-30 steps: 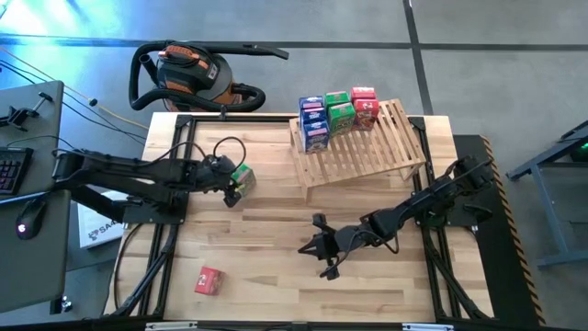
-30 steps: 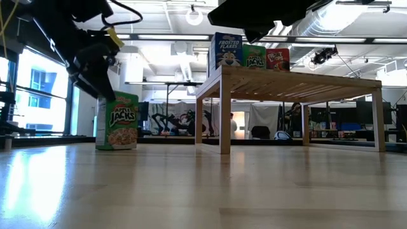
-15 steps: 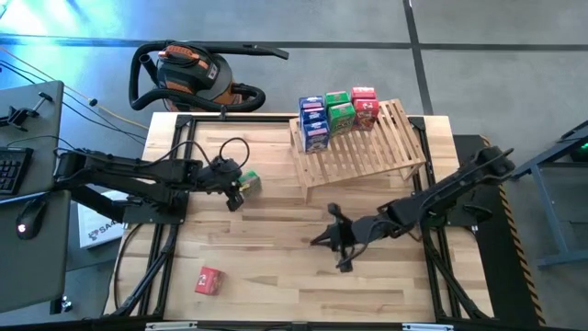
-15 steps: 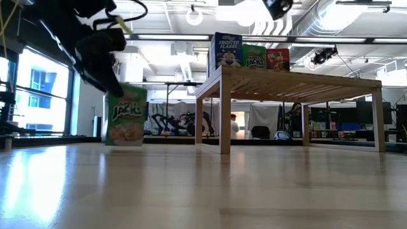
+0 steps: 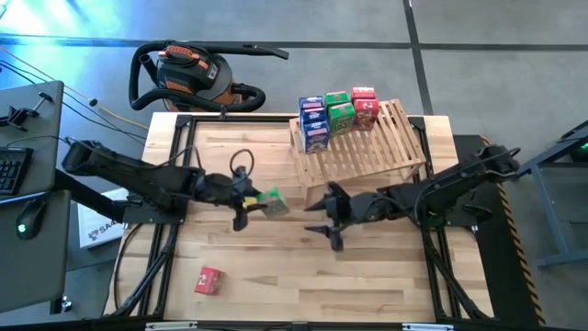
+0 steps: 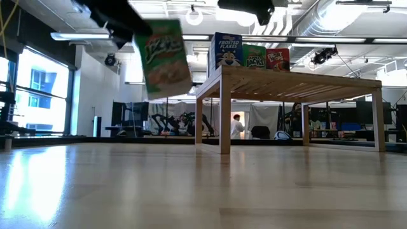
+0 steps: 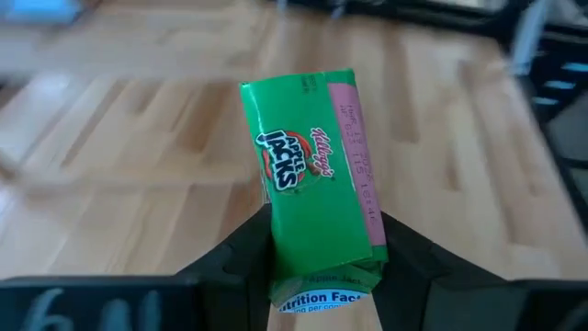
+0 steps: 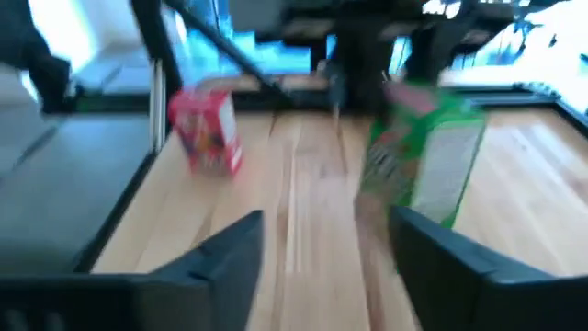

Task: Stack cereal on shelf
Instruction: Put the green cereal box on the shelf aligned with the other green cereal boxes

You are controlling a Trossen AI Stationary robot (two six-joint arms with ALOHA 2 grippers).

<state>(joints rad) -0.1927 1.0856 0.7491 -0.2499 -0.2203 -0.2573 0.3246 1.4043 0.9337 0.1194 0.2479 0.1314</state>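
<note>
Cereal — a green box (image 5: pixel 271 202) — hangs above the plank tabletop (image 5: pixel 276 276), clenched in the left tool (image 5: pixel 248 200); the right tool (image 5: pixel 322 216) faces it, fingers spread. Behind stands the slatted shelf (image 5: pixel 367 152), and a vacuum (image 5: pixel 188 74) sits on the floor.

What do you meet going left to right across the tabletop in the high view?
Red cereal box → left gripper → green cereal box it holds → right gripper, open → shelf.
</note>
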